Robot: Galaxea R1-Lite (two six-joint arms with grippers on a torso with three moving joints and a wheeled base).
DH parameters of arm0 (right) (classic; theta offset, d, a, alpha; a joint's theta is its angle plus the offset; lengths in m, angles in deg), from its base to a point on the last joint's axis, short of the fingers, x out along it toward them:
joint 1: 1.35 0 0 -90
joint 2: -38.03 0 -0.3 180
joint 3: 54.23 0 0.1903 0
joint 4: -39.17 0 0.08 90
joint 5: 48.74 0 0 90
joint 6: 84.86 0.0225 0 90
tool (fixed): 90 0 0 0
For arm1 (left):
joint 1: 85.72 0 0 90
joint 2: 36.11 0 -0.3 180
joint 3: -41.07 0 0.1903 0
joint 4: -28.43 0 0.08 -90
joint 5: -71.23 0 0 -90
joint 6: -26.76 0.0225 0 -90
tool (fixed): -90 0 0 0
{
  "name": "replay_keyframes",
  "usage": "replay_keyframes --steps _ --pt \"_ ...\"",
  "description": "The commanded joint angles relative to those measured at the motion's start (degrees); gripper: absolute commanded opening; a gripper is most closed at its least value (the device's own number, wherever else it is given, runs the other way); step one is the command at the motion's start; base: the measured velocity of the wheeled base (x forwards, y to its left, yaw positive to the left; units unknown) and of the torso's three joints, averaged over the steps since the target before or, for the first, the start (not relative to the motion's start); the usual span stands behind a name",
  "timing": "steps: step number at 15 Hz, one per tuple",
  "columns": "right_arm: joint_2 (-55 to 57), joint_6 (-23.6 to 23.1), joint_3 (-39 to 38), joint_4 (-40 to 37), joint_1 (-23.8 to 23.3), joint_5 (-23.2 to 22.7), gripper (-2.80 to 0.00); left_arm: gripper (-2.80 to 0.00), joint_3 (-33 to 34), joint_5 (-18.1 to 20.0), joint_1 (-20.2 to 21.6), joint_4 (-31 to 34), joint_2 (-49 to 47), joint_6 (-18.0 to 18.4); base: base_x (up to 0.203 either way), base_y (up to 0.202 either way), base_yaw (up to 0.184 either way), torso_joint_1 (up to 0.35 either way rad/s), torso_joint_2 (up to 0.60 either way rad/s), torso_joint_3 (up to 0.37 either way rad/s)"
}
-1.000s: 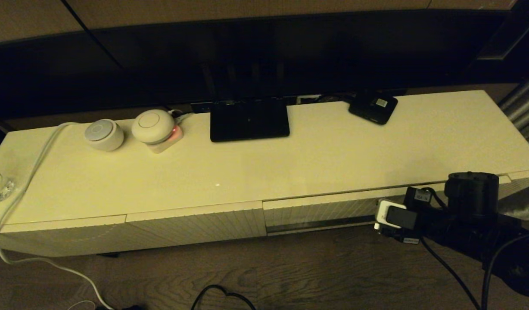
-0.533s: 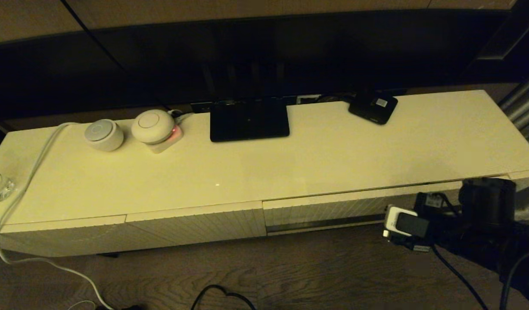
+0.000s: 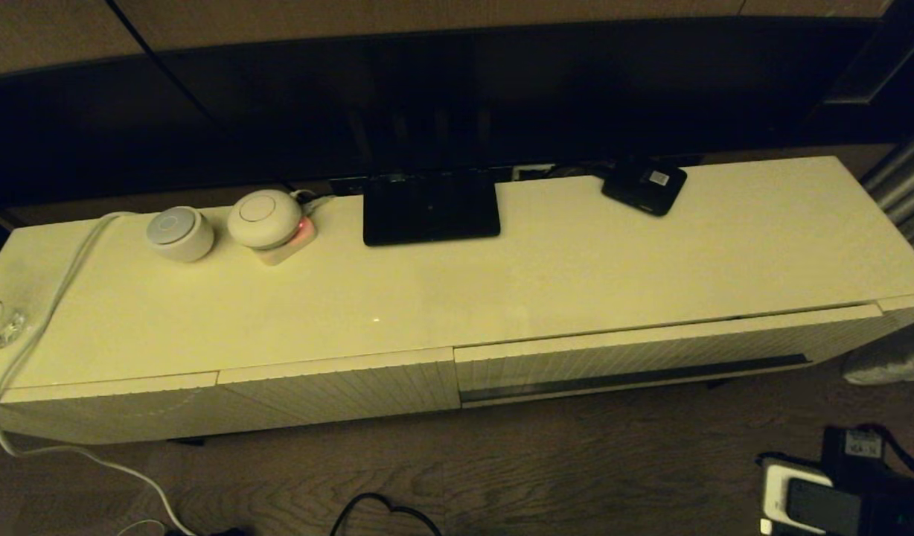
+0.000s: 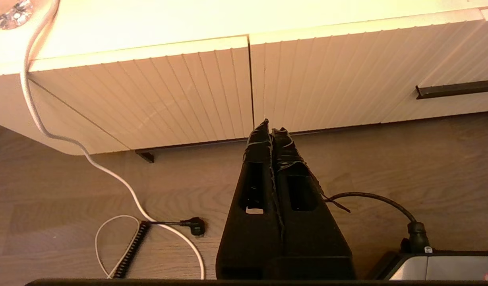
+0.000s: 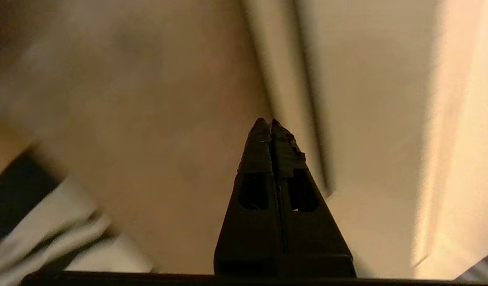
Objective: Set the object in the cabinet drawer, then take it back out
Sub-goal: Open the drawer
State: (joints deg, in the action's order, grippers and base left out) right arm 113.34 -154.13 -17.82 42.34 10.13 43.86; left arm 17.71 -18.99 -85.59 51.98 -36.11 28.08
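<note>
Only wristward: left claw [image 4: 271, 129] closed.

Home living room — TV [image 3: 457, 97] on low cream cabinet [image 3: 502, 283] — wood floor [image 3: 539, 469]

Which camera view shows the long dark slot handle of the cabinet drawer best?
The head view: the slot handle appears full length on the closed cabinet drawer. The left wrist view shows one end; the right wrist view is too blurred to tell.

Both grippers are matte black wedges. The left gripper [image 4: 271, 129] has two tapering fingers [image 4: 255, 186] with rectangular cut-outs, frayed black tape round the tips and a loose thread. The right gripper [image 5: 271, 124] matches, its tip tape chipped and ragged.
</note>
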Motion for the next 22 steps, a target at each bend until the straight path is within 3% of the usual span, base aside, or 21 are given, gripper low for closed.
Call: replay_keyframes --steps 1,3,7,11,14,20,21,22 --pt "-6.3 -0.4 -1.7 -5.4 0.0 0.1 -2.80 -2.80 0.2 0.0 0.0 0.0 0.0 0.0 0.000 0.000 0.000 0.000 0.00 0.000" --pt "-9.2 -0.3 -3.1 -7.5 0.3 -0.8 -2.80 -2.80 0.2 0.0 0.0 0.0 0.0 0.0 0.000 0.000 0.000 0.000 0.00 0.000" --pt "-9.1 -0.2 -3.4 -16.0 0.5 -7.5 -2.80 -2.80 0.2 0.0 0.0 0.0 0.0 0.0 0.000 0.000 0.000 0.000 0.00 0.000" --pt "-0.3 -4.1 -3.0 -16.6 0.8 -18.6 -2.80 -2.80 0.2 0.0 0.0 0.0 0.0 0.0 0.000 0.000 0.000 0.000 0.00 0.000" --pt "3.0 -9.4 -2.7 -16.6 1.0 -19.8 -2.80 -2.80 0.2 0.0 0.0 0.0 0.0 0.0 0.000 0.000 0.000 0.000 0.00 0.000" --pt "3.9 -10.1 -3.5 -16.9 1.0 -19.5 -2.80 -2.80 0.2 0.0 0.0 0.0 0.0 0.0 0.000 0.000 0.000 0.000 0.00 0.000" --pt "4.0 -10.1 -3.6 -16.6 1.1 -19.7 0.00 -2.80 0.2 0.0 0.0 0.0 0.0 0.0 0.000 0.000 0.000 0.000 0.00 0.000" --pt "3.7 -10.2 -3.5 -16.5 1.0 -19.7 0.00 -2.80 0.2 0.0 0.0 0.0 0.0 0.0 0.000 0.000 0.000 0.000 0.00 0.000"
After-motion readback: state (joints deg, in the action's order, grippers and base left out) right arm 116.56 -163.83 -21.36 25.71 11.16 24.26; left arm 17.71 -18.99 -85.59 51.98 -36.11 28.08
